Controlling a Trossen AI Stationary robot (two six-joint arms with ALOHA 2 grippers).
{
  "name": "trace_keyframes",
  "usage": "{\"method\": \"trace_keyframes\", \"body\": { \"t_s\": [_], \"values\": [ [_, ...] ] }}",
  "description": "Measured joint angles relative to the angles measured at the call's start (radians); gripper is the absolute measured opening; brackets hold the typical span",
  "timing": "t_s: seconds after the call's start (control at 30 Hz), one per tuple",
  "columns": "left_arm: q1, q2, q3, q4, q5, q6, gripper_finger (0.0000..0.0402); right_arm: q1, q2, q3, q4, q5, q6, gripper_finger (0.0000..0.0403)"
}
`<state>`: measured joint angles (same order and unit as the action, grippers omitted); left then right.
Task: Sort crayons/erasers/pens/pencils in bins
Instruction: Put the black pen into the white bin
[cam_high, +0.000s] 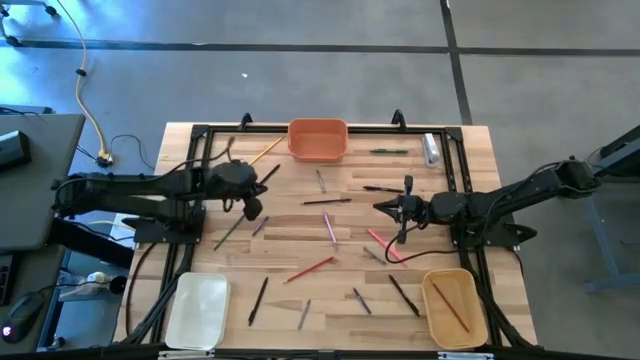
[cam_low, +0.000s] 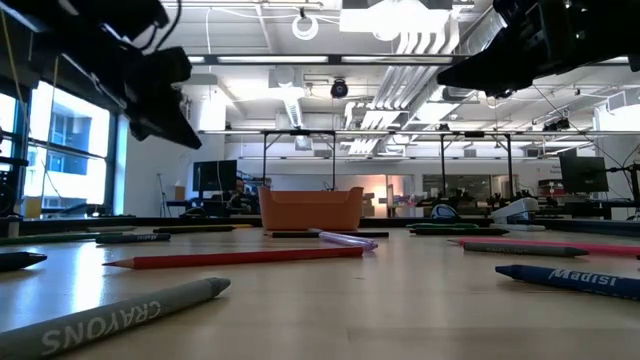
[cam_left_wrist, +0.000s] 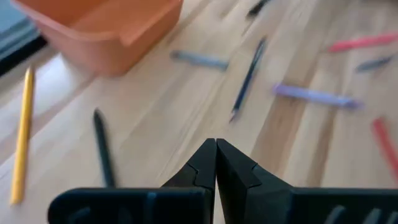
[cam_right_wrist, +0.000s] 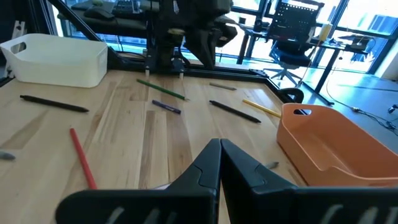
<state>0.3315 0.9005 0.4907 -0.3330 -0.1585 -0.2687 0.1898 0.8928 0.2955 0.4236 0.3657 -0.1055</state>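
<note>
While both my tools, left tool (cam_high: 252, 210) and right tool (cam_high: 382, 207), hang clenched and empty, I must open one over a nearby crayon.

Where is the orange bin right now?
In the high view, the orange bin sits at the table's far edge, near the middle, with a yellow pencil just to its left.

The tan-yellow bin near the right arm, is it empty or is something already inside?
Not empty. In the high view the tan-yellow bin holds one thin dark reddish stick lying diagonally across its floor; no other stick shows inside.
</note>
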Motion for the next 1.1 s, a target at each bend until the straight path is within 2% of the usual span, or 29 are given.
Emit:
{"method": "trace_keyframes", "body": {
  "t_s": [0.2, 0.33, 0.73, 0.9, 1.1],
  "values": [
    [0.115, 0.165, 0.069, -0.072, 0.079, 0.030, 0.0000, 0.000, 0.000, 0.000, 0.000, -0.001, 0.011, 0.0000],
    [0.187, 0.270, 0.109, -0.072, 0.079, 0.062, 0.0007, 0.000, 0.000, 0.000, 0.000, -0.002, 0.019, 0.0000],
    [0.342, 0.551, 0.251, -0.145, 0.068, 0.108, 0.0122, 0.000, 0.000, 0.000, 0.000, -0.002, -0.005, 0.0000],
    [0.376, 0.630, 0.265, -0.139, 0.070, 0.124, 0.0149, 0.001, 0.000, 0.000, 0.000, -0.002, -0.005, 0.0000],
    [0.384, 0.647, 0.266, -0.135, 0.054, 0.142, 0.0145, 0.001, 0.000, 0.000, 0.000, -0.003, -0.006, 0.0000]
  ]
}}
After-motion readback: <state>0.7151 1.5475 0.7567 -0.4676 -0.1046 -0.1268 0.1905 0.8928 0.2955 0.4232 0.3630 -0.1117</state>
